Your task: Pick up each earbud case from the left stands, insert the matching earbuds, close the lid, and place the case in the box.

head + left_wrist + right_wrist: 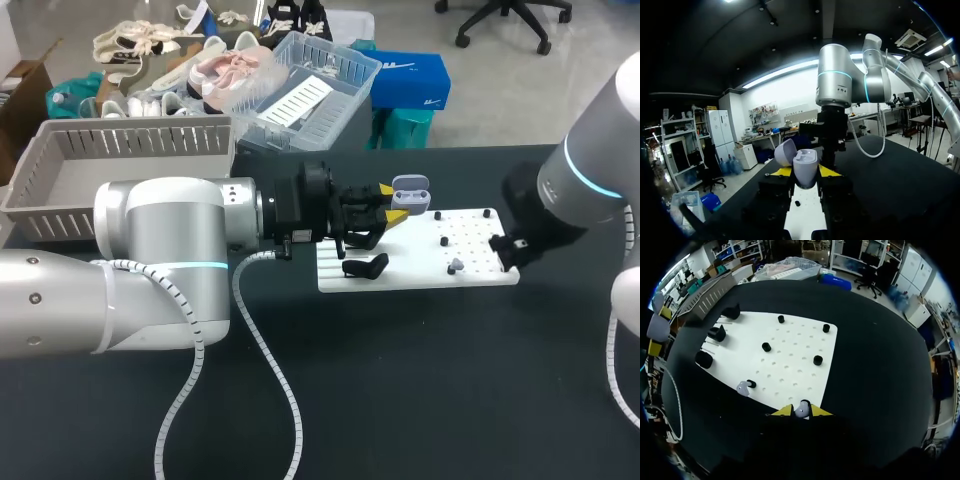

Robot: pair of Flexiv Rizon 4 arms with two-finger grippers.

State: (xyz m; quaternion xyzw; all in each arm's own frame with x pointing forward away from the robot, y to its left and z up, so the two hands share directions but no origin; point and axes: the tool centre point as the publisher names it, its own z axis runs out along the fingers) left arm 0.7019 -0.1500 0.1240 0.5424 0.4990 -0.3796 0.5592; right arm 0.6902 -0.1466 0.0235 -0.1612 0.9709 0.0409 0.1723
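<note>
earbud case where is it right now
In the head view the open earbud case is mid-table, held in the left gripper above the far edge of the white board.

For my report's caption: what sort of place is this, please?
Probably a robotics test bench: a left arm and a right arm over a black table with a white pegboard of stands; the left hand holds an open case, the right hand an earbud.

We are in a robotics lab: our left arm point(160, 240) and right arm point(590, 170) flank a black worktop point(420, 390) bearing a white pegged fixture board point(470, 262).
</note>
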